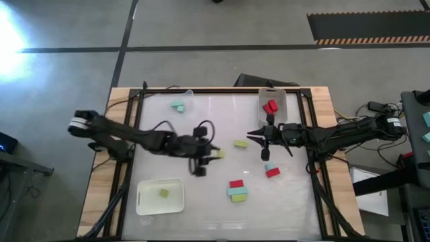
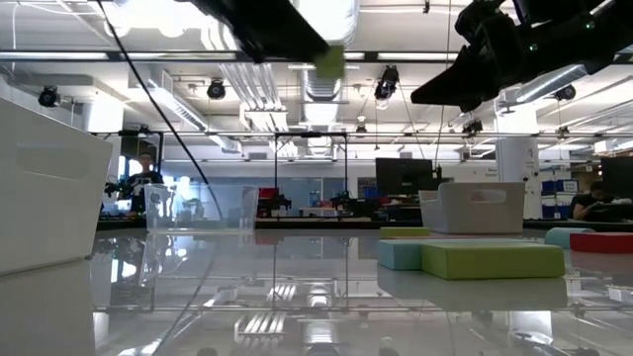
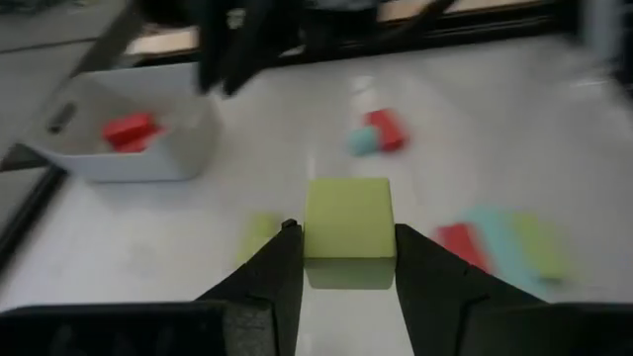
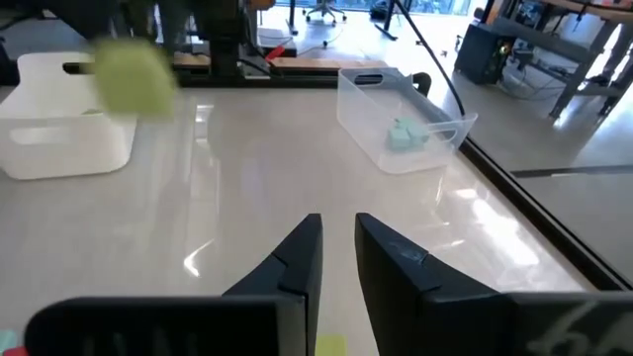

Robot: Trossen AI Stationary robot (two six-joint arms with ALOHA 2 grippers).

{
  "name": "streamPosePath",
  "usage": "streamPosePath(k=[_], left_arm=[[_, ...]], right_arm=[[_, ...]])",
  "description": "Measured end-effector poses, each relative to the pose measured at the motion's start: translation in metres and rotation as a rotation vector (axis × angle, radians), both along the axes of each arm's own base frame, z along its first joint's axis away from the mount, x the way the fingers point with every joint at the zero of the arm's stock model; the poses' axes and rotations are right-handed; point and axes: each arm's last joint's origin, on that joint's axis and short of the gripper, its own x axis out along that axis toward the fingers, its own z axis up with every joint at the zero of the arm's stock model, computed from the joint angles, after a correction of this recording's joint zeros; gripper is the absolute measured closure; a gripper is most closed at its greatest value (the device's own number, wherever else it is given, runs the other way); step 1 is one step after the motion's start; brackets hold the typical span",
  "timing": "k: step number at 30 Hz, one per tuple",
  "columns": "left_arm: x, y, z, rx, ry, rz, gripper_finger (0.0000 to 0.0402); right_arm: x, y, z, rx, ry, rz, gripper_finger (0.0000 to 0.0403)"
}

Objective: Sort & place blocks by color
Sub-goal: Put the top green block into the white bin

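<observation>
My left gripper (image 1: 216,154) is over the table's middle, shut on a yellow-green block (image 3: 346,218), which also shows high up in the low view (image 2: 331,59). My right gripper (image 1: 254,137) hovers right of centre, its fingers (image 4: 338,229) a narrow gap apart with nothing between them. Loose on the table lie a yellow-green block (image 1: 240,143), a teal and red pair (image 1: 271,170), a red block (image 1: 236,183) and a teal and yellow-green pair (image 1: 237,193). My left gripper pinches the yellow-green block by two opposite side faces (image 3: 309,232), one finger on each. The fingers come from the table's left, slanting slightly down. The block is lifted clear of the table and sits level between the fingertips.
A white tray (image 1: 142,200) near the left front holds a yellow-green block. A clear tray (image 1: 189,95) at the far left holds two teal blocks. A white tray (image 1: 283,101) at the far right holds red blocks. A black frame rims the table.
</observation>
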Motion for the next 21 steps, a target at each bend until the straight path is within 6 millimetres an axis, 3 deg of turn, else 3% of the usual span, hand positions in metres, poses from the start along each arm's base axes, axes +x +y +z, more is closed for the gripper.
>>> streamPosePath(k=[4,7,14,17,21], left_arm=[[-0.03,-0.023,0.02,-0.172,0.083,-0.075,0.0287],[-0.058,-0.035,0.027,-0.363,0.292,-0.123,0.0286],[-0.13,-0.054,0.027,-0.512,0.898,0.189,0.0285],[-0.138,-0.064,0.019,-0.555,0.987,0.201,0.0284],[-0.134,-0.079,-0.001,-0.571,1.076,0.173,0.0284]], right_arm=[[0.0,0.0,-0.001,0.01,0.0,-0.003,0.0349],[0.0,0.0,-0.004,0.026,0.009,-0.007,0.0349],[-0.001,0.0,-0.006,0.028,0.02,-0.008,0.0349],[-0.001,0.0,-0.006,0.032,0.02,-0.009,0.0349],[-0.001,0.0,-0.007,0.042,0.021,-0.012,0.0349]])
